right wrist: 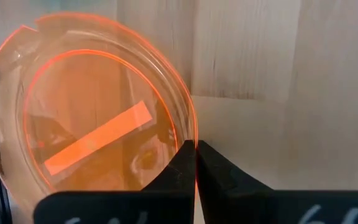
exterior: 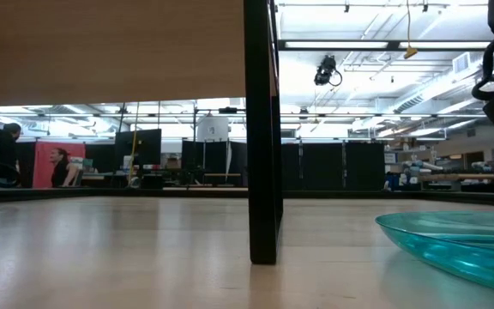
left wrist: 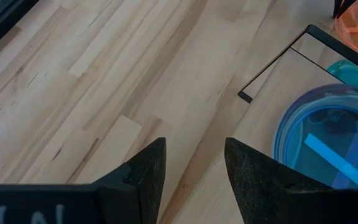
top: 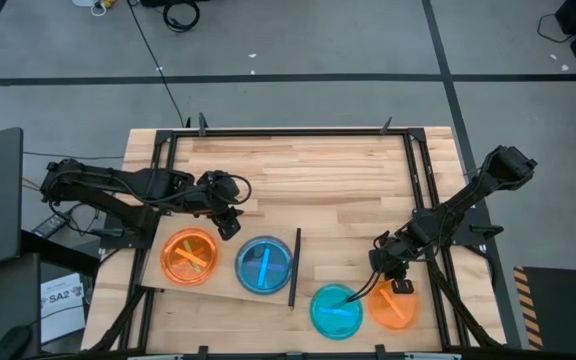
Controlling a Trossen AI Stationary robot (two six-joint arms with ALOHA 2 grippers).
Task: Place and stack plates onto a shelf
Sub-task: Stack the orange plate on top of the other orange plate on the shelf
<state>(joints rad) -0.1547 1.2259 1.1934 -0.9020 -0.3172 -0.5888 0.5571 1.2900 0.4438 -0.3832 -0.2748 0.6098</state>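
While the right claw [right wrist: 196, 163] sits at the desk's front right corner, its two dark fingers are pinched together on the rim of a round translucent orange plastic plate [right wrist: 92, 118], which looks round and nearly face-on in the right wrist view. From above, that orange plate [top: 393, 306] lies on the plank-grained wooden desk [top: 318, 190] just beside a round translucent teal plastic plate [top: 336, 310], and the two seem to touch or overlap, though I cannot tell which. The teal plate [exterior: 461, 240] rests flat on the desk in the low view.

Left of them lies the flat pale plywood shelf [top: 223, 288], its thin black upright strip [top: 294, 266] along the edge nearest the teal plate. Two plates rest on the shelf side by side: a second round translucent orange plate [top: 189, 256] and a round translucent blue plastic plate [top: 264, 264].

Over the desk just behind the shelf's orange plate hangs the left claw [top: 226, 221], its fingers [left wrist: 143, 180] spread apart and holding nothing.
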